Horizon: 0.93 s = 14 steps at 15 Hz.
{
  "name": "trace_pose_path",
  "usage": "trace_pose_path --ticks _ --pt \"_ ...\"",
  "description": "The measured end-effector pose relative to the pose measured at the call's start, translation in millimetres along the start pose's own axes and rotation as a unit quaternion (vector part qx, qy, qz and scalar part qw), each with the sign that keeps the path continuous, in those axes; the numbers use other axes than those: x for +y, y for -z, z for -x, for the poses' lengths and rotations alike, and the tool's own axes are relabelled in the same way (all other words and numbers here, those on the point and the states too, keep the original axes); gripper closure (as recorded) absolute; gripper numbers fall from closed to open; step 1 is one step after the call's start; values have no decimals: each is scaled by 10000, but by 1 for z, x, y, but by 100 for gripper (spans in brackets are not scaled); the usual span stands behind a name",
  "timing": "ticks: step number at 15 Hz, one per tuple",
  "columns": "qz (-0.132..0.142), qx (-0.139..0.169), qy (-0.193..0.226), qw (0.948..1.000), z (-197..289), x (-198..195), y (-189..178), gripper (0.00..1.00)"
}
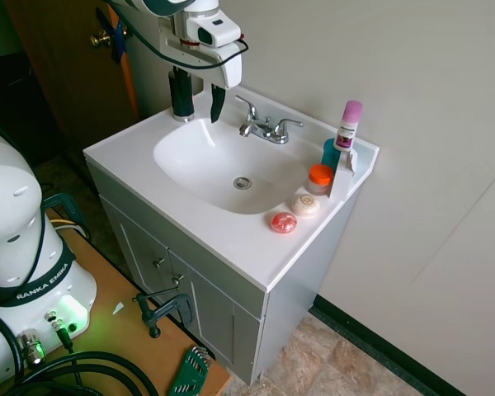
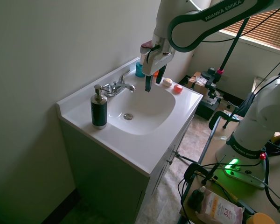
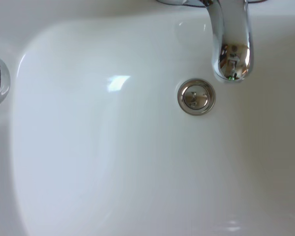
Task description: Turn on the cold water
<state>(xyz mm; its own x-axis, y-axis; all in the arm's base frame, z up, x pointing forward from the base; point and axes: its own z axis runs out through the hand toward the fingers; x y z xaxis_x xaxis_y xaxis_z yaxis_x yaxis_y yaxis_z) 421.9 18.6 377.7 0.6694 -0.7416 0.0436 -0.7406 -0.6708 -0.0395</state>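
Note:
The chrome faucet (image 1: pixel 264 129) (image 2: pixel 118 87) stands at the back of the white sink (image 1: pixel 190 177), and no cold water runs from its spout (image 3: pixel 230 45). Its slim right-hand lever (image 1: pixel 289 124) (image 2: pixel 125 74) points toward the side with the toiletries; the left lever (image 1: pixel 246 106) angles up and back. My gripper (image 1: pixel 197 111) (image 2: pixel 153 84) hangs open and empty above the basin's left rear part, to the left of the faucet and apart from both levers. The wrist view looks straight down on the drain (image 3: pixel 197 96).
A dark soap dispenser (image 1: pixel 181 101) (image 2: pixel 99 109) stands on the left rear rim, just behind my gripper. On the right rim sit a pink-capped bottle (image 1: pixel 347 124), a blue cup (image 1: pixel 331 153), an orange-lidded jar (image 1: pixel 319 177) and two round soaps (image 1: pixel 294 213).

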Motion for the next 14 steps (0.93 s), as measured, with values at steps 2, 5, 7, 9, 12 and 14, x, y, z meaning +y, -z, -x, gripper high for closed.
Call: trace_pose_path --ticks 2,5,7,9,12,14 --pt "-32 18 -63 10000 -1 0 1 0" --pt "-244 673 -639 9954 -42 8 14 0" --pt "-429 1256 -1001 9861 -90 8 17 0" --pt "-540 1827 -1175 9746 -127 -1 3 0" --pt "-576 2326 -1192 9635 -156 -23 -23 0" --pt "-567 2480 -1182 9598 -165 -41 -37 0"
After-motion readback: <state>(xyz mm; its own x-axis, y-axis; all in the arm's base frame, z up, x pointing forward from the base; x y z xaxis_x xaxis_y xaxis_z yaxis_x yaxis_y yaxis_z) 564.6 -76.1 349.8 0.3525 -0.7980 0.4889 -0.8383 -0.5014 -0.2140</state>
